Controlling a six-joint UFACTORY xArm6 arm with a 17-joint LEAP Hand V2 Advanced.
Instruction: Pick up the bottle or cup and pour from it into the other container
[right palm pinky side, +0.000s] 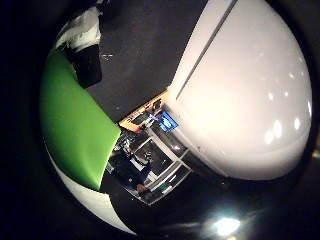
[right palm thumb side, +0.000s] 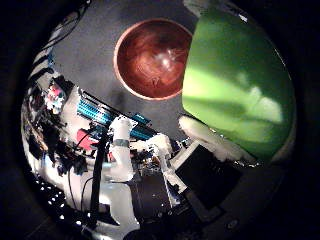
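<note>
A green container (right palm thumb side: 235, 95) fills much of the thumb side view, close against my palm. My right hand (right palm thumb side: 210, 137) is curled round it: a white fingertip presses its side, and a broad white finger (right palm pinky side: 250, 90) and a black and white part (right palm pinky side: 85, 45) flank the same green wall (right palm pinky side: 75, 125) in the little finger side view. Beside the container, a round reddish-brown bowl (right palm thumb side: 152, 57) rests on the dark grey surface (right palm thumb side: 95, 55). Its inside is shiny, and I see nothing lying in it.
Past the dark surface's edge lies the room: blue crates (right palm thumb side: 97, 112) on shelving, a white stand (right palm thumb side: 120, 150), a lit blue screen (right palm pinky side: 168, 121) and an orange table edge (right palm pinky side: 145, 107).
</note>
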